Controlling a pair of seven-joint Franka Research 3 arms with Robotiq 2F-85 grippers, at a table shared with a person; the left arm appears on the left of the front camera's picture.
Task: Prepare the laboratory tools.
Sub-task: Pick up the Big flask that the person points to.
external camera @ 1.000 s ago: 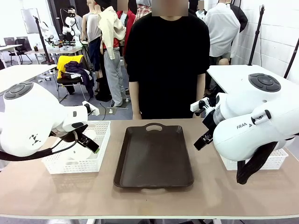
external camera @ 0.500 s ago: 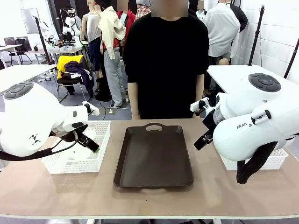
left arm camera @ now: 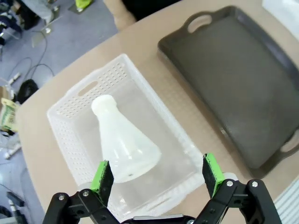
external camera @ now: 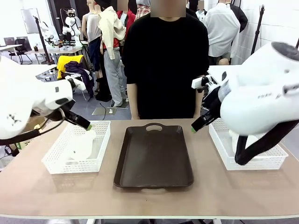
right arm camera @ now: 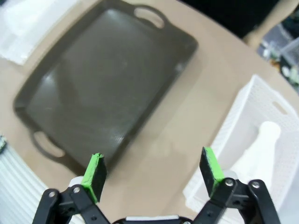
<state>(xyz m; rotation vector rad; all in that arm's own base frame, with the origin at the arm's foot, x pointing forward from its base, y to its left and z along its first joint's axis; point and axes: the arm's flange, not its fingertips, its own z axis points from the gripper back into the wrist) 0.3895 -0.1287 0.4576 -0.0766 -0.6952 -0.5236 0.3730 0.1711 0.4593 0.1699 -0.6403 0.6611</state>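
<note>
One translucent whitish flask (left arm camera: pixel 124 144) lies on its side in the left white mesh basket (left arm camera: pixel 70 100), neck pointing away from my left gripper (left arm camera: pixel 157 175). That gripper hovers open above the basket's near end, touching nothing. In the front view the left gripper (external camera: pixel 86 126) hangs over the basket's far edge, above the flask (external camera: pixel 84 144). A second flask (right arm camera: pixel 259 149) lies in the right basket (right arm camera: pixel 243 107). My right gripper (right arm camera: pixel 152 170) is open and empty over the table between that basket and the tray. From the front, the right gripper (external camera: pixel 193 128) hangs beside the tray's far right corner.
A dark brown tray (external camera: pixel 154 156) with handle cut-outs lies bare at the table's middle between the left basket (external camera: pixel 56 163) and the right basket (external camera: pixel 261 161). A person in black (external camera: pixel 166 60) stands at the far edge. Bare tabletop runs along the near edge.
Both arms have risen and swung outward, lifting the grippers higher above the table and uncovering more of both baskets. The jaws have stayed open. Flasks, baskets and tray have not moved.
</note>
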